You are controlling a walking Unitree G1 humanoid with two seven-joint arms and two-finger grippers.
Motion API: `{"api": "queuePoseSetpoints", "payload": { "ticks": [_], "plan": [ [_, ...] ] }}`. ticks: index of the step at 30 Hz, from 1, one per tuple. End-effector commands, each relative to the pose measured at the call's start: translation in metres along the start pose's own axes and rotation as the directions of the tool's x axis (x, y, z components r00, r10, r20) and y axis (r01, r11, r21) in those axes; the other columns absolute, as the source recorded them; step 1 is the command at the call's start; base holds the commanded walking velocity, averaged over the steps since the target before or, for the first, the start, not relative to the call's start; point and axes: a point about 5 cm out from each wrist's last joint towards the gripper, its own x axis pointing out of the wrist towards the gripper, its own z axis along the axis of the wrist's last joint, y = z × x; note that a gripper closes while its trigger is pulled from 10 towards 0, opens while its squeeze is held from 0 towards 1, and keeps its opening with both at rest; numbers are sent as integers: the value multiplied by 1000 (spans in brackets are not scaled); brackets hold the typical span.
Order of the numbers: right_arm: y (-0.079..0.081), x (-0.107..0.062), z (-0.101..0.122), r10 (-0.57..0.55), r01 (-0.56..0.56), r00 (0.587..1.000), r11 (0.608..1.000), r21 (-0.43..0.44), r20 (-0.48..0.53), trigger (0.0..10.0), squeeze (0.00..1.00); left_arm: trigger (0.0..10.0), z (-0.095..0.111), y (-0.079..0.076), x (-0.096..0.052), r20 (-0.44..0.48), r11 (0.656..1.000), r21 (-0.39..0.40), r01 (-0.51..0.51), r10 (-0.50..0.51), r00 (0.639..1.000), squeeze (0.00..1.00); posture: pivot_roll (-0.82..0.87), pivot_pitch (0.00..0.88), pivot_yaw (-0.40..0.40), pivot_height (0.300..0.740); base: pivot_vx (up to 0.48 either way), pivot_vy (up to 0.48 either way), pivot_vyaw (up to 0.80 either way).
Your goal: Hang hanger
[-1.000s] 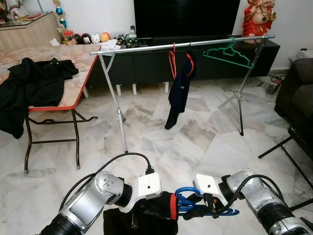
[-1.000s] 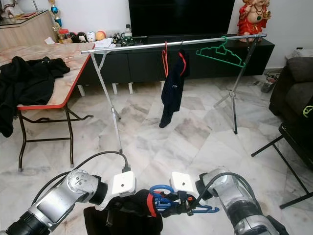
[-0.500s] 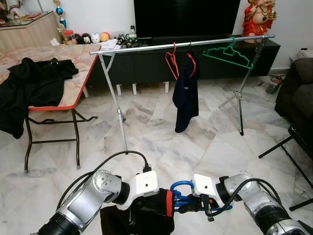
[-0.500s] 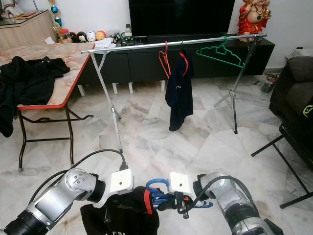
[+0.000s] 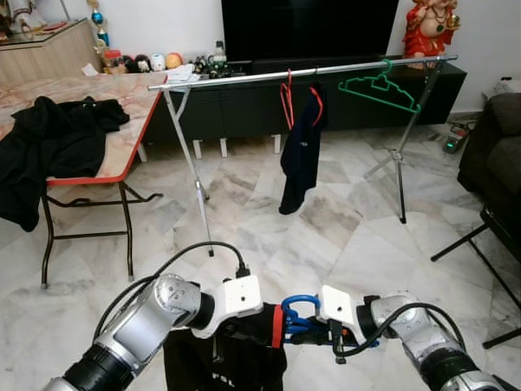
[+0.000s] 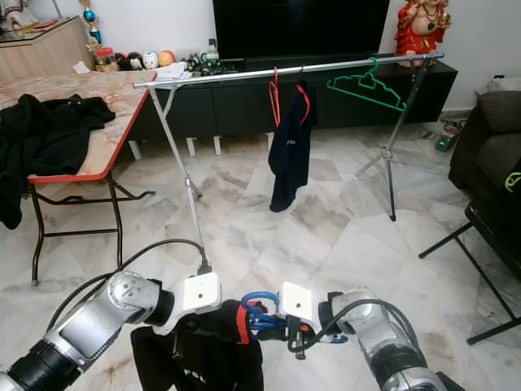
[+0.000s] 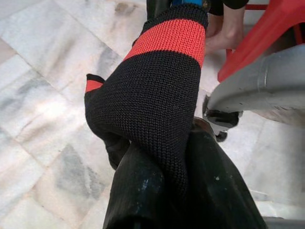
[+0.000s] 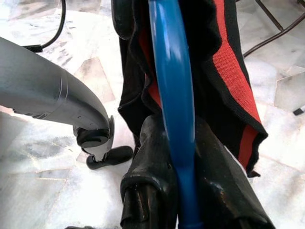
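Low in front of the body, the two grippers have kept about the same gap between them over the last second: the blue hanger (image 5: 303,313) now sits tucked against the black garment (image 5: 236,358), and the garment hangs about as low as it did. The hanging shirt (image 5: 299,151) on the rail (image 5: 301,74) has swung back after a sway. I read this as the hanger being worked into the garment, so the hanging itself is not yet begun; the rail stands well apart across the floor.

The right gripper (image 8: 178,157) has its black fingers clamped on the hanger's smooth, rounded plastic bar, which runs straight up between them. The left gripper (image 7: 157,157) pinches the garment's ribbed knit, a black cuff or collar with a red band (image 7: 174,36) (soft, stretchy, likely to slip on glossy plastic).

The rail is a thin bright metal tube on splayed legs, already carrying a red hanger (image 5: 286,96) and a green hanger (image 5: 381,90). The floor (image 5: 326,228) is polished veined marble. A red-edged table (image 5: 122,142) to the left holds more dark clothes (image 5: 57,138).
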Motion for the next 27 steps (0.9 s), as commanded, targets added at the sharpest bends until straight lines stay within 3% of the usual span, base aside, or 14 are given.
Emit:
{"api": "queuePoseSetpoints", "payload": {
  "ticks": [1,4,6,12,17,23,27],
  "plan": [
    [2,7,-7,-56,57,998,997,51,-20,0,0,10000,31,5,-3,122,996,86,13,-23,992,1000,-21,44,69,740,0,0,0],
    [0,6,-7,-93,93,996,994,60,-17,0,0,10000,32,5,-3,131,996,86,5,-16,991,1000,-21,39,66,740,0,0,0],
    [-5,6,-7,-186,184,982,976,119,8,0,0,10000,33,4,-2,139,996,86,4,-16,990,1000,-19,36,68,740,0,0,0],
    [-4,7,-10,-249,237,967,955,178,48,0,0,10000,35,8,-6,150,997,81,-19,7,989,1000,-21,30,66,740,0,0,0],
    [-6,4,-15,-375,344,924,900,269,72,0,0,10000,33,16,-13,159,994,54,-99,89,983,1000,-22,23,66,740,0,0,0],
    [3,4,-25,-376,345,924,893,288,61,0,0,10000,32,24,-20,176,984,34,-177,168,970,1000,-22,16,61,740,0,0,0],
    [1,0,-26,-422,382,904,870,311,70,0,0,10000,33,38,-22,186,947,1,-322,316,930,1000,-24,13,59,740,0,0,0]
  ]
}}
